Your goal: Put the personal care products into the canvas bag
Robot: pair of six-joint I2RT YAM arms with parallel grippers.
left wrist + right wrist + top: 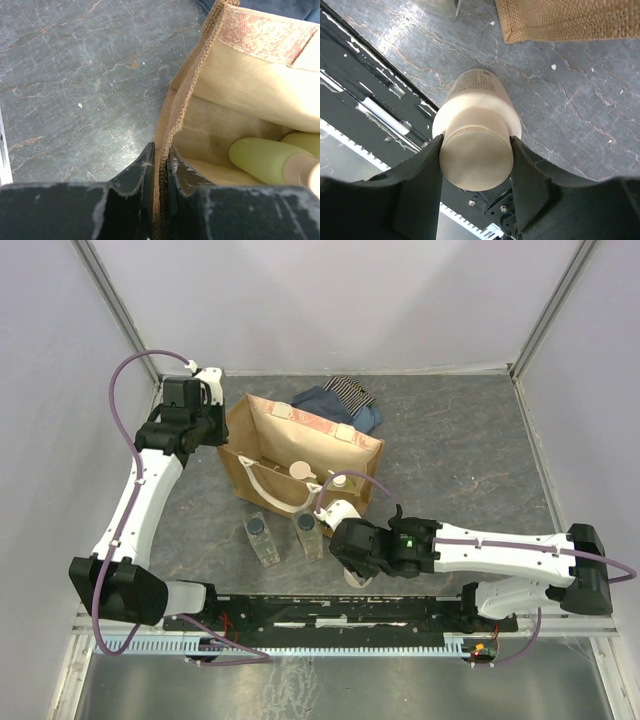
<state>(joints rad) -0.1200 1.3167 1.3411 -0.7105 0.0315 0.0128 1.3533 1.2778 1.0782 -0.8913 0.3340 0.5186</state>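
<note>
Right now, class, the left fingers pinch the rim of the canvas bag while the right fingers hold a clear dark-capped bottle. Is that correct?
Not quite: the right fingers grip the cream jar, as the right wrist view shows. The left fingers do pinch the rim of the canvas bag.

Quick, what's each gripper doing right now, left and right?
Left gripper: closed, pinching the canvas bag by its side wall at the rim.
Right gripper: closed on the cream jar, one finger on each side.
</note>
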